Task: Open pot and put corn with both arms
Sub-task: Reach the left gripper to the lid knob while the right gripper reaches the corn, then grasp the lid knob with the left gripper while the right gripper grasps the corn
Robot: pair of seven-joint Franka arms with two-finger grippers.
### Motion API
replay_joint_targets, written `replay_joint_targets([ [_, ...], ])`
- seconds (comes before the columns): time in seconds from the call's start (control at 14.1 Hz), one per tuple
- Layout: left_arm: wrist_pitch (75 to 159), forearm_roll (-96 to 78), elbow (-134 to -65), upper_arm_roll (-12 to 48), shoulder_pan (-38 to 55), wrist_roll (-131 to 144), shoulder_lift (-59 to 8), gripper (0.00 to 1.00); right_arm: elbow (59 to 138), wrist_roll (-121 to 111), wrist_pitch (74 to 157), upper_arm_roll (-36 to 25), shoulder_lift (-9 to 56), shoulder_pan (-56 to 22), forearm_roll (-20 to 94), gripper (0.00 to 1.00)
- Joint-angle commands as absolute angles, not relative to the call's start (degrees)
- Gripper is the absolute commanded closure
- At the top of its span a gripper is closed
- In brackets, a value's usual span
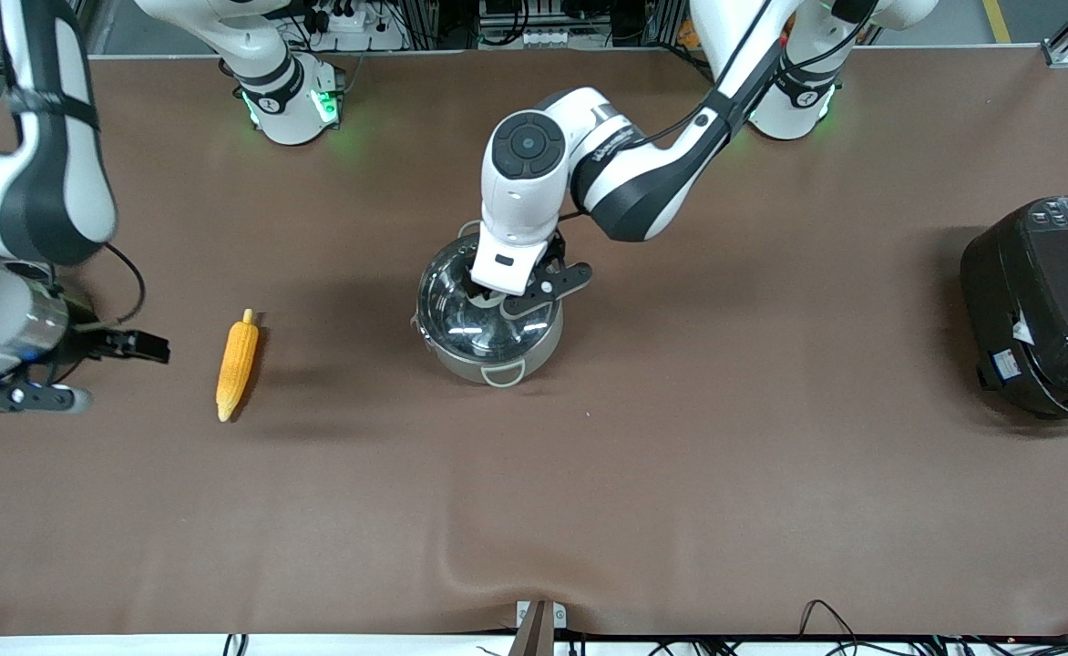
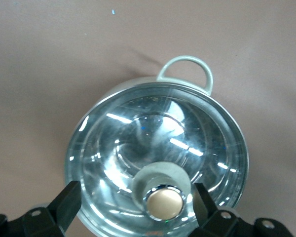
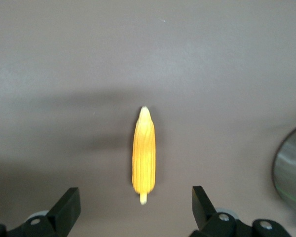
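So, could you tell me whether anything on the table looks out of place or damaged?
Nothing stands out. The pot stands upright with its lid seated, and the corn lies whole on the table.

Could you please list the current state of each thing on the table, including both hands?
Pot: upright, closed by its lid.
Lid: seated on the pot, knob not gripped.
Corn: lying flat on the table, untouched.
Left hand: open, fingers either side of the knob.
Right hand: open, beside the corn toward the right arm's end.
Rice cooker: closed.
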State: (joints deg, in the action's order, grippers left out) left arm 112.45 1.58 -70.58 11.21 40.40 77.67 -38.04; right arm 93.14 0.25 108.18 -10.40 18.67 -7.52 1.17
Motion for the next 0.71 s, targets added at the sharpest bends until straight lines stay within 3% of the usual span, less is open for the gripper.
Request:
replay_joint_targets([
  [0.0, 112.94, 0.88, -68.38, 7.74, 44.64, 79.37, -39.46, 0.00, 101.05, -0.18, 117.48, -10.20, 18.02, -8.00, 1.49, 0.00],
  [0.21, 114.68, 0.88, -68.38, 7.65, 45.09, 81.29, -40.69, 0.00, 107.03, -0.18, 125.74, -10.02, 18.19, -7.91, 1.49, 0.00],
  [0.64, 116.81, 0.88, -68.38, 3.87, 48.69, 81.21, -42.19, 0.11, 119.52, -0.09, 142.81, -8.26, 20.73, -7.12, 1.58, 0.00],
])
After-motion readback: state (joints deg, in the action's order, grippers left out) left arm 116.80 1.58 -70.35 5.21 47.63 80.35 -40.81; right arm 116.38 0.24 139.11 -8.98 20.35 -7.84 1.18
